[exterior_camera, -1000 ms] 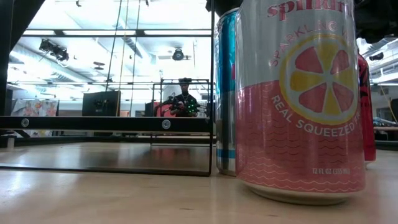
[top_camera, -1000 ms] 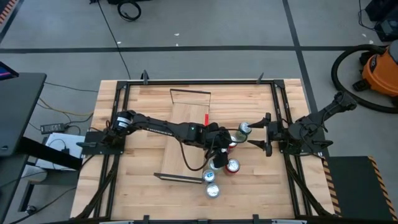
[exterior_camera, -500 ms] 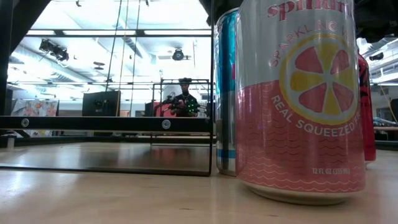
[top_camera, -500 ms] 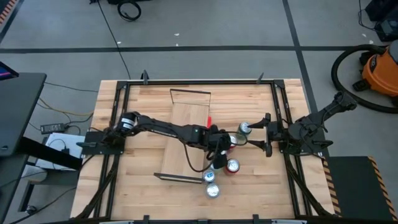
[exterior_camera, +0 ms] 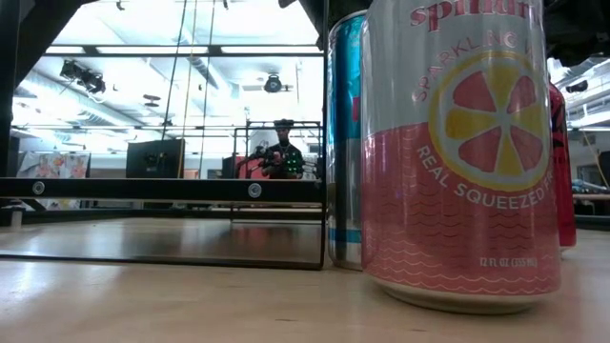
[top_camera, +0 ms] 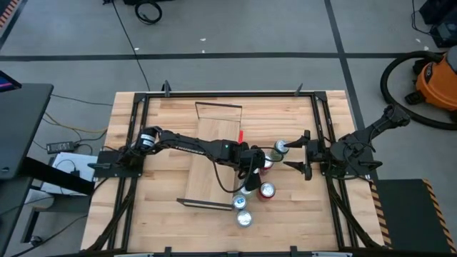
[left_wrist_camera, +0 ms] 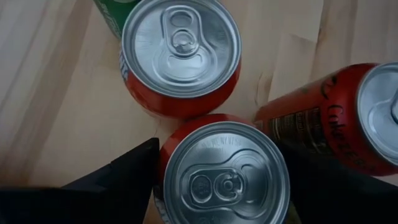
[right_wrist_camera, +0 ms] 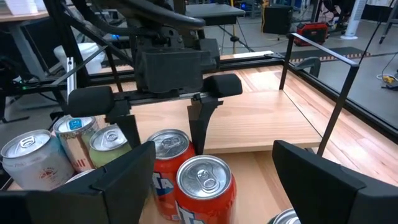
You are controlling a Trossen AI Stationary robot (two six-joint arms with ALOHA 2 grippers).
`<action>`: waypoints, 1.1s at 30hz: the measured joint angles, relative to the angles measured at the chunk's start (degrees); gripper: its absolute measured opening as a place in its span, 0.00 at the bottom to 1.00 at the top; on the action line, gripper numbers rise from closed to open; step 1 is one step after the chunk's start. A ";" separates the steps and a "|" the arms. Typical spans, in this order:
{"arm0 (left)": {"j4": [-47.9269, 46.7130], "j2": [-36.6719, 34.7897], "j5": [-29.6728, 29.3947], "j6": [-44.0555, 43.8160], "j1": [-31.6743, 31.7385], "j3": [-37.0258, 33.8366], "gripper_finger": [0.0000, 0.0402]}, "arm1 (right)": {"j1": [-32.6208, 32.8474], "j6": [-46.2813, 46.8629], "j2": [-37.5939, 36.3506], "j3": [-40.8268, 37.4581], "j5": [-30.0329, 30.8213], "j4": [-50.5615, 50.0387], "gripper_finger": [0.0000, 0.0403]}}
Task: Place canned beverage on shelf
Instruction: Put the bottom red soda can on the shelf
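My left gripper [top_camera: 251, 170] is open and points down over a cluster of upright cans right of the shelf [top_camera: 214, 153], a light-wood plank with black wire end frames. Its fingers [left_wrist_camera: 127, 177] stand on either side of a red can [left_wrist_camera: 227, 177] with a silver top; from the left wrist view small gaps show beside it. Another red can [left_wrist_camera: 180, 56] stands just beyond. My right gripper [top_camera: 301, 155] is open and empty at the table's right side, facing the cluster.
More cans stand around: a green one [right_wrist_camera: 109, 146], a red one [top_camera: 268, 190], a blue one [exterior_camera: 345, 143] and a pink one [exterior_camera: 457, 152] near the front edge. One can [top_camera: 280, 148] stands close to my right gripper. The shelf's wire frame [right_wrist_camera: 317, 93] stands up at its far end.
My left gripper has moved a little toward the table's right and near edges, over the cluster of cans.
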 joint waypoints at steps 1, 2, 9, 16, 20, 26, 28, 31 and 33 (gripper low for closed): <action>0.04 0.00 0.06 -0.20 0.00 -0.01 0.74 | -0.01 0.00 0.00 0.00 -0.02 -0.02 0.83; 0.04 0.00 0.09 -0.37 0.02 -0.02 0.73 | -0.02 -0.03 0.00 0.00 -0.02 -0.02 0.83; 0.04 0.00 0.20 -0.42 0.21 0.00 0.73 | -0.02 -0.15 0.00 0.00 -0.02 -0.02 0.83; -3.23 -0.59 0.70 -0.11 1.03 1.33 0.73 | -0.01 -0.15 0.00 0.00 -0.02 -0.01 0.83; -5.84 -1.05 0.57 0.13 1.62 5.12 0.73 | -0.01 -0.15 0.00 0.00 -0.02 0.12 0.83; -11.09 -1.05 0.38 0.04 2.76 10.88 0.73 | -0.01 -0.02 0.00 0.00 -0.04 0.31 0.83; -13.78 -1.13 0.38 -0.71 3.40 12.79 0.73 | -0.02 -0.02 0.00 0.00 -0.04 0.46 0.83; -18.44 -1.11 0.26 -1.16 4.56 15.04 0.73 | -0.02 -0.02 0.00 0.00 -0.04 0.46 0.83; -21.62 -1.11 -0.31 -1.20 5.42 16.18 0.73 | -0.02 -0.04 0.00 0.00 -0.06 0.46 0.83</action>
